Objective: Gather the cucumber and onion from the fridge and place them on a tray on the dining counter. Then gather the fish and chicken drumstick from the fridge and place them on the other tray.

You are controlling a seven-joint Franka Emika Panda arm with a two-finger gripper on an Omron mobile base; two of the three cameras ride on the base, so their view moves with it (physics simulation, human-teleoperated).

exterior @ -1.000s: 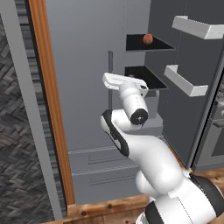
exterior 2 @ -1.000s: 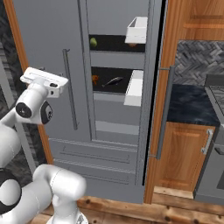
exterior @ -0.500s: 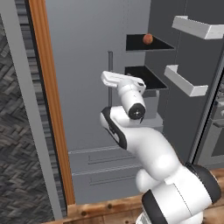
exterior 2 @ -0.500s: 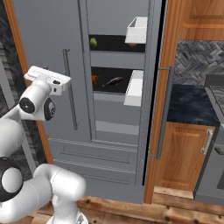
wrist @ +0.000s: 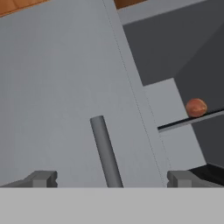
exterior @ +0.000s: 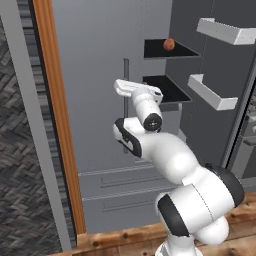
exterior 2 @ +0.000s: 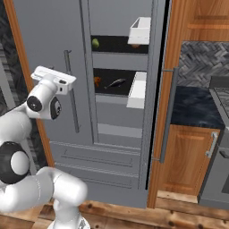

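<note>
My gripper (wrist: 111, 178) is open, its fingertips (wrist: 43, 178) set wide on either side of the closed left fridge door's handle (wrist: 105, 148). My hand (exterior: 135, 90) hovers close in front of that grey door (exterior: 95, 75). The right door stands open. A reddish-brown onion (exterior: 169, 44) (wrist: 196, 107) sits on the upper shelf. In the right base view a green cucumber (exterior 2: 95, 43) lies on the upper shelf. The dark fish (exterior 2: 115, 83) and the orange chicken drumstick (exterior 2: 97, 81) rest on the shelf below. The trays are out of view.
The open right door (exterior 2: 154, 89) carries white bins (exterior 2: 139, 30) (exterior: 212, 92). A wooden panel (exterior: 57, 115) borders the fridge on the left. Drawer fronts (exterior 2: 98, 154) lie under the doors. A dark counter over wooden cabinets (exterior 2: 188, 156) stands at the right.
My hand has shifted slightly up and nearer to the left door's handle. The gripper stays open, and the food has not moved.
</note>
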